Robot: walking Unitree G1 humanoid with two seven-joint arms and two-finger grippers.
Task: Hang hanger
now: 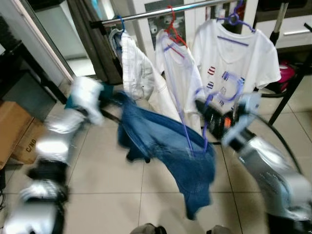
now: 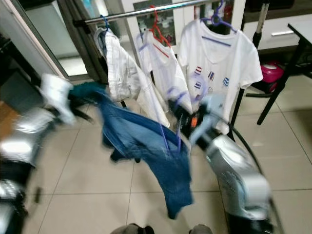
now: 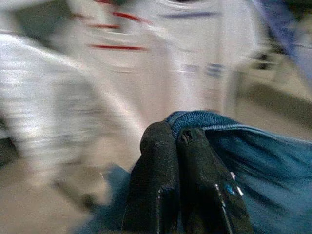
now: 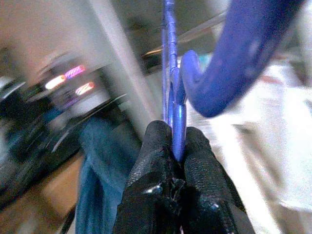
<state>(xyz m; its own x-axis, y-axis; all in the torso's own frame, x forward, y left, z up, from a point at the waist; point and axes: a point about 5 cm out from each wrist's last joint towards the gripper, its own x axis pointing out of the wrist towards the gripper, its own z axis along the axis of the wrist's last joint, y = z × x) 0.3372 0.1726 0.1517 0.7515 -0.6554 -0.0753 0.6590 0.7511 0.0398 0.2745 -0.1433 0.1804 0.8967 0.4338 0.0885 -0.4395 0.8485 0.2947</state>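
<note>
Blue jeans (image 1: 165,146) hang between my two arms, below the metal clothes rail (image 1: 146,15). My left gripper (image 3: 178,139) is shut on the jeans' waistband edge (image 3: 263,165), at the left (image 1: 109,95). My right gripper (image 4: 175,141) is shut on a purple hanger's neck just below its hook (image 4: 229,63), in front of the white printed T-shirt (image 1: 234,53). The hook is lower than the rail and apart from it. The views are blurred by motion.
The rail carries white trousers (image 1: 136,68) on a blue hanger, a white top (image 1: 175,68) on a red hanger and the T-shirt on a purple one. A cardboard box (image 1: 19,131) stands at left, dark furniture legs (image 1: 287,92) at right. The floor is tiled.
</note>
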